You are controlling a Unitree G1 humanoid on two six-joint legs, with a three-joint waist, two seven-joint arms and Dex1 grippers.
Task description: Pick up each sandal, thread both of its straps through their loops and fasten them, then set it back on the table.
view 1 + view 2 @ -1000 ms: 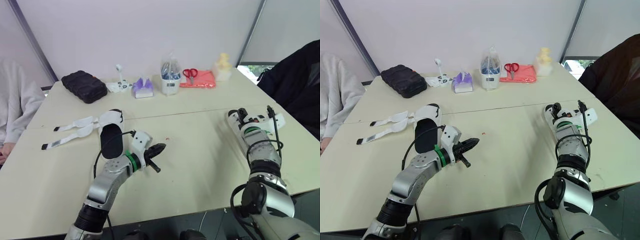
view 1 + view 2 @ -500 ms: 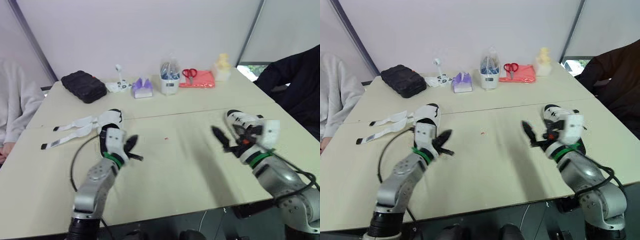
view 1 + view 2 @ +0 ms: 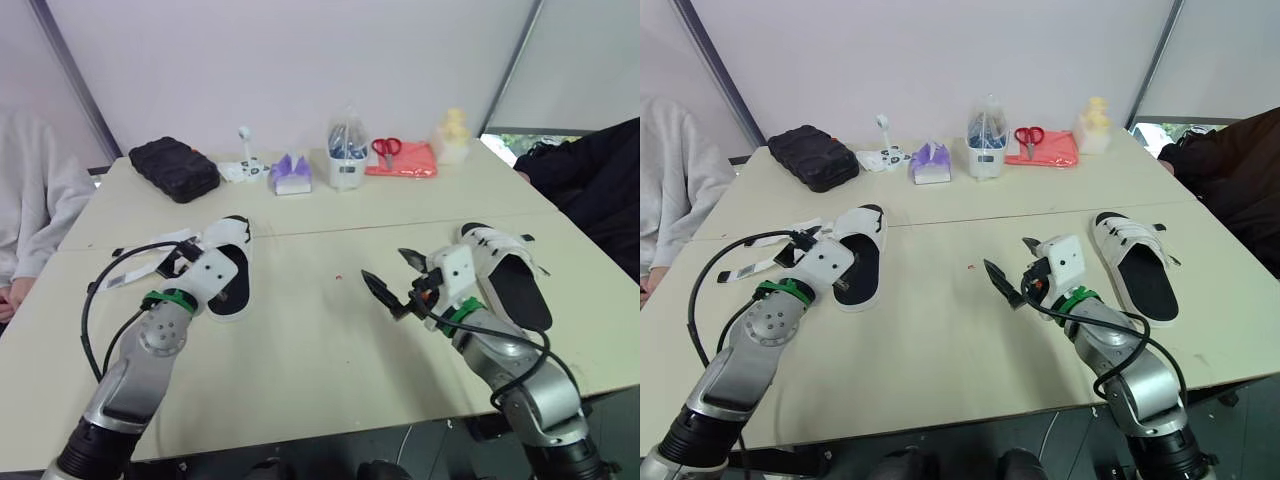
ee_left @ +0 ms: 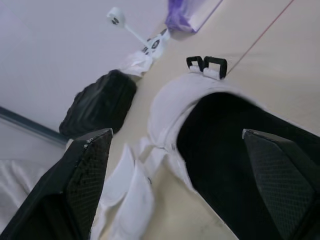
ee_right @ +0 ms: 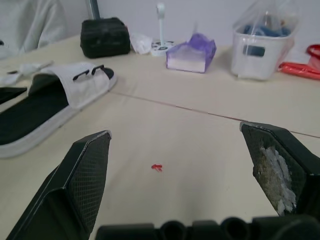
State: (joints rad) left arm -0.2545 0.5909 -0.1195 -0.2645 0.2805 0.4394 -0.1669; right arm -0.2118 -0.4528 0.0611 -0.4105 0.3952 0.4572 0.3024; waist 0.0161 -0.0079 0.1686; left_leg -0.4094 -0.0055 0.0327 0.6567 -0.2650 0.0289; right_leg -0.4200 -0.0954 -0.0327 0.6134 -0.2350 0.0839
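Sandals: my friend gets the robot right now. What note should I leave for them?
Left gripper: jaws open, empty, right over the left sandal.
Right gripper: jaws open, empty, above the table between the two sandals.
Left sandal: flat on the table, both straps loose and spread beside it.
Right sandal: on the table, straps across it, looks fastened.
Left to do: pick up the left sandal, thread and fasten both straps, set it back.

No lettering can be read; the dark label (image 5: pixel 255 50) on the white plastic tub (image 5: pixel 267 65), upper right, is too small.
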